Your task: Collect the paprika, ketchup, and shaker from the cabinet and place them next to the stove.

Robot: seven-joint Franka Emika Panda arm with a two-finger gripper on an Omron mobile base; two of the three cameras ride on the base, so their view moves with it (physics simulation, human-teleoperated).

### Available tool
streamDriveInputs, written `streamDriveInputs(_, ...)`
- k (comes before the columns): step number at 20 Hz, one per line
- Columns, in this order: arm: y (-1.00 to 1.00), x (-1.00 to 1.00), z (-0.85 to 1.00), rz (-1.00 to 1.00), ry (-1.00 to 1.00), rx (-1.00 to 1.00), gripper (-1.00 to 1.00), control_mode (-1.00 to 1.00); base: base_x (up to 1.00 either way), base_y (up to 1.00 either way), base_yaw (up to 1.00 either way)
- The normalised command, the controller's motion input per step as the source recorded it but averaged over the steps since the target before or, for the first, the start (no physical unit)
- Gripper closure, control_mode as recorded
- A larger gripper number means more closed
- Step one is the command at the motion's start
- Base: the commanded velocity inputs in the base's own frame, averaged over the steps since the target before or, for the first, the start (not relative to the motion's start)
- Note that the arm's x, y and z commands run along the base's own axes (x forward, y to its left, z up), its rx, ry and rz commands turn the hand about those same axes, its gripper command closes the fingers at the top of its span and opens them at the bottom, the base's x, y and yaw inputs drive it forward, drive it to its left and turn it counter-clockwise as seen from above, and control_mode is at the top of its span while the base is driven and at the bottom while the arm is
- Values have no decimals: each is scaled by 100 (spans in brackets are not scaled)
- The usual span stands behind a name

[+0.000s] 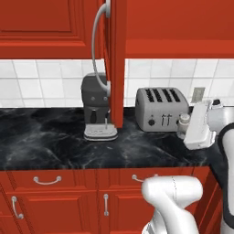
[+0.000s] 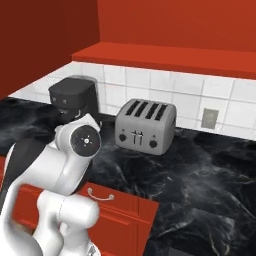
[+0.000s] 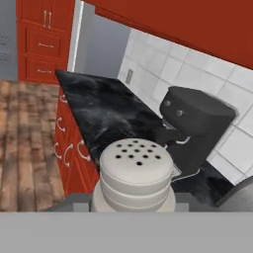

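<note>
Fingers hidden behind the shaker [image 3: 136, 173], which sits dead centre right at their tips. Cannot tell whether clenched or merely straddling it. Gripper [image 1: 189, 129] tilted down, pointing left along the counter [image 1: 45, 141]. Shaker upright at its tip, just right of the toaster [image 1: 162, 109], toward the counter's front edge. Unclear whether standing on the counter or lifted just clear.

Probably mid-carry of the shaker toward the stove. To do it well:
- Confirm the grip before any big swing. Smooth round body, likely to slip or rotate if pinched off-centre.
- Keep it upright, with holes on top.
- Lift clear before moving sideways. Toaster just beside, coffee machine [image 1: 96, 107] further left, cabinet [image 1: 118, 68] door hanging open above it.
- Move slowly along the counter's front edge, away from the appliances at the back.
- Set down flat on the counter beside the stove, release only once the base rests fully, then back straight out.
</note>
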Motion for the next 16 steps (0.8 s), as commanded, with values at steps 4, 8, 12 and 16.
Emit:
streamDriveInputs(4,0,0,0,0,0,0,100,100,-100,53,5)
streamDriveInputs(8,0,0,0,0,0,0,100,100,-80,90,10)
streamDriveInputs(12,0,0,0,0,0,0,100,100,-32,100,10)
streamDriveInputs(16,0,0,0,0,0,0,100,100,15,100,8)
